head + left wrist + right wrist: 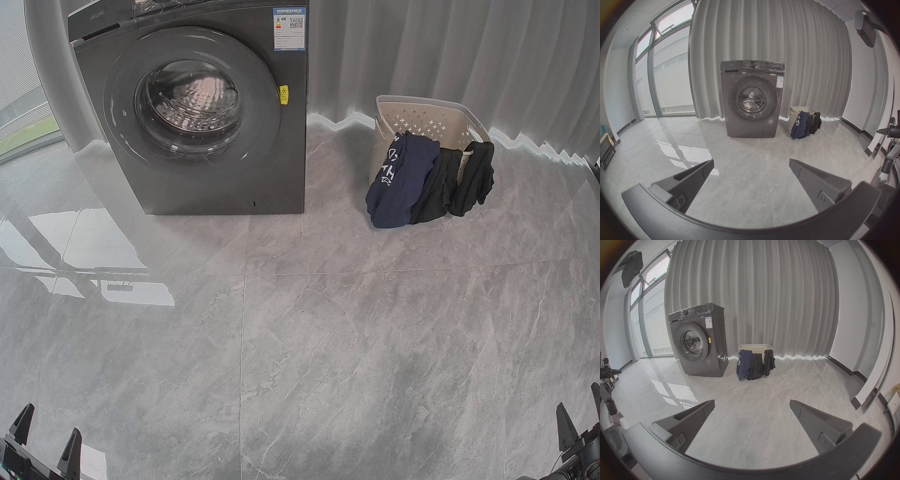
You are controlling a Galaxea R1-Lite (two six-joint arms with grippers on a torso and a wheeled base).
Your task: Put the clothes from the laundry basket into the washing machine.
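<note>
We should roll closer first: clothes (400, 181) drape the front rim of the laundry basket (425, 103), beside the washing machine (278, 162) (its door (187, 106) looks shut); left gripper (751, 164) and right gripper (752, 404) both gape empty.

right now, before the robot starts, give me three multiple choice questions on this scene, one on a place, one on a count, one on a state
1. Where does the beige plastic laundry basket stand?
A) on top of the dark grey front-loading washing machine
B) on the floor to the robot's right of the machine, by the white pleated curtain
C) behind the machine

2. How many garments hang over the basket's front rim?
A) one
B) three
C) five

3. How is the machine's round glass door?
A) shut
B) swung wide open
C) taken off

Answers:
1 B: the basket sits on the grey tiled floor, apart from the machine.
2 B: a navy garment, a middle black garment and an end black garment drape over the rim.
3 A: the door lies flush with the machine's front.
</note>
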